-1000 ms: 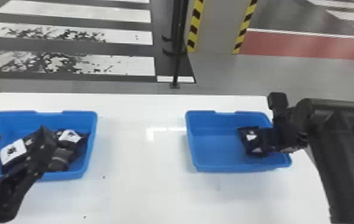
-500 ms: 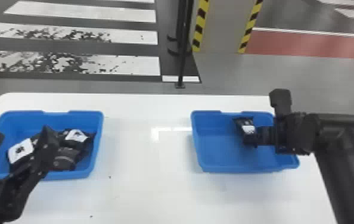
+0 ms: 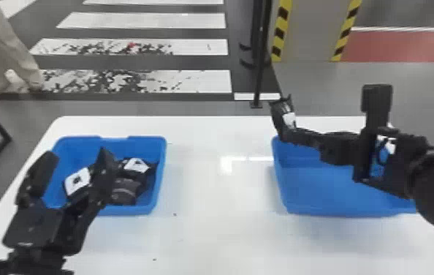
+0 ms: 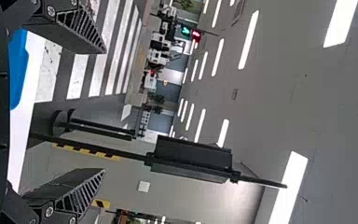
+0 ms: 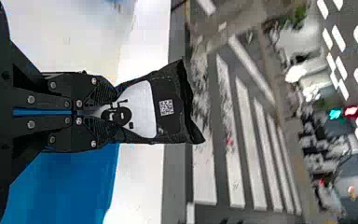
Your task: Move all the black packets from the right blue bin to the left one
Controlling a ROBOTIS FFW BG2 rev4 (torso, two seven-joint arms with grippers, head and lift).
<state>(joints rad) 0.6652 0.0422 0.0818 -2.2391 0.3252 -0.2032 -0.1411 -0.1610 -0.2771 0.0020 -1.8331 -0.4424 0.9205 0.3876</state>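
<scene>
At the left end of the bench (image 3: 205,241), the left hand (image 3: 77,153) is held idle over the near left part of the left bin (image 3: 134,211), its fingers spread apart with nothing between them. Inside that bin, black packets (image 3: 126,190) with white labels (image 3: 77,181) are heaped loosely, toward its right side; how many cannot be told, as part of the heap is hidden by the hand.

Toward the right end of the bench, one packet (image 3: 288,119) is clamped by the right hand (image 3: 288,134), its fingers closed on the packet's narrowed end. It is held up above the far left corner of the right bin (image 3: 340,213), the free end pointed up and away from the fingers. Whether more packets are covered by the right arm cannot be told.

The packet is judged to be light and soft, with a thin, creased wrapper by which some slip may be allowed. It is best gripped across its width, a little further in than the very end, so that sagging or twisting is limited; hard squeezing is not called for, since the contents might be crushed. The step in hand is judged to be the carry: the packet should be taken leftward, kept above both rims, and released low over the heap.
</scene>
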